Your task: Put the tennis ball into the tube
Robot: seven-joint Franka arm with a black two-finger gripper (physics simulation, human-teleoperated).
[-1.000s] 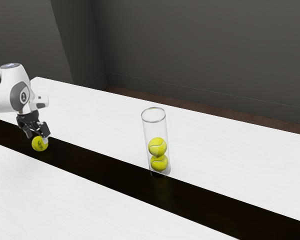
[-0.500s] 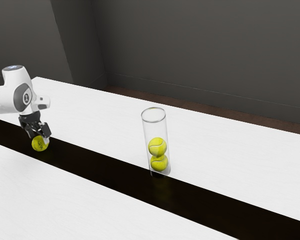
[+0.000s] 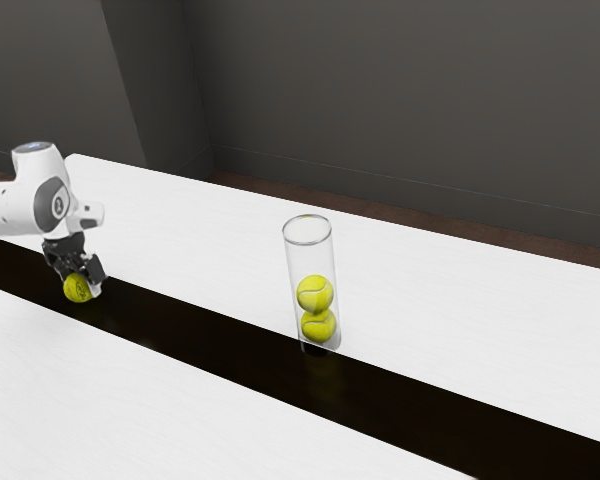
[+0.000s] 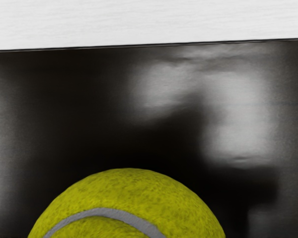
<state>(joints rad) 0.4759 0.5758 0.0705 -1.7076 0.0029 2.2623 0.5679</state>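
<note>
Yellow-green felt marks the tennis ball [image 3: 75, 289], lying on the black strip [image 3: 220, 345] well apart from the tube [image 3: 292, 275], toward the exterior view's left of it. The ball sits about where it did half a second ago, while the gripper [image 3: 82, 284] has come down lower around it and a touch nearer the tube; the tube and its contents match the earlier frame. The jaws stand wide, with the ball between them, one on the side toward the tube and the other on the side away from it. Whether both touch the felt is hard to make out, as the jaw nearer the tube covers part of the ball. The wrist view cuts the ball off, leaving a rounded portion with a curved grey seam, and pale reflections blur the strip's gloss. Upright at the strip's edge, the clear tube holds two stacked balls [image 3: 316, 308] in its lower part, and its raised rim [image 3: 307, 243] and side wall stand between the outside and the space above them. The white table [image 3: 460, 290] spreads on both sides of the tube, with a dark grey wall [image 3: 410, 110] well behind it.
</note>
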